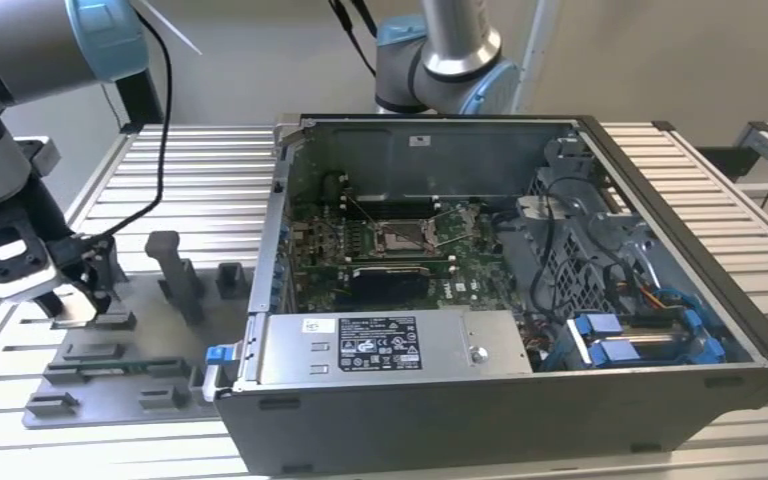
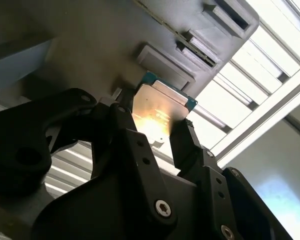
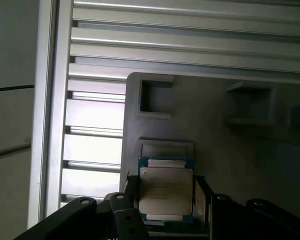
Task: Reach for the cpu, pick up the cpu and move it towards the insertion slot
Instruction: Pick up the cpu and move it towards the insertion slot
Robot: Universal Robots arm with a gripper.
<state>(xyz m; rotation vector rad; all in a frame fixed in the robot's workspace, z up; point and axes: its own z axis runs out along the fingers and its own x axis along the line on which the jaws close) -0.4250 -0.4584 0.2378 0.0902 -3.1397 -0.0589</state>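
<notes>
We judge the task to be past the grasp: the reach is done and the cpu is lifted off the fixture. In the exterior view the end effector [image 1: 75, 300] is just above the grey fixture [image 1: 117, 385] on the tabletop [image 1: 184, 180], at the exterior view's left and well apart from the open case [image 1: 491, 410].

In both wrist views the cpu [image 3: 166, 192] sits between the two black fingers [image 3: 200, 197], which lie against its opposite edges. We read the end effector as pinching the cpu, with the jaws narrowed to the chip's width. Its silvery top faces the first wrist camera, and it is just beside a shallow rectangular pocket of the fixture. It is clear of the fixture's surface.

The slot [image 1: 404, 236] lies on the green motherboard [image 1: 471, 245] inside the case, with its silver frame bare and nothing over it. As we judge it, the whole way from fixture to slot is left.
</notes>
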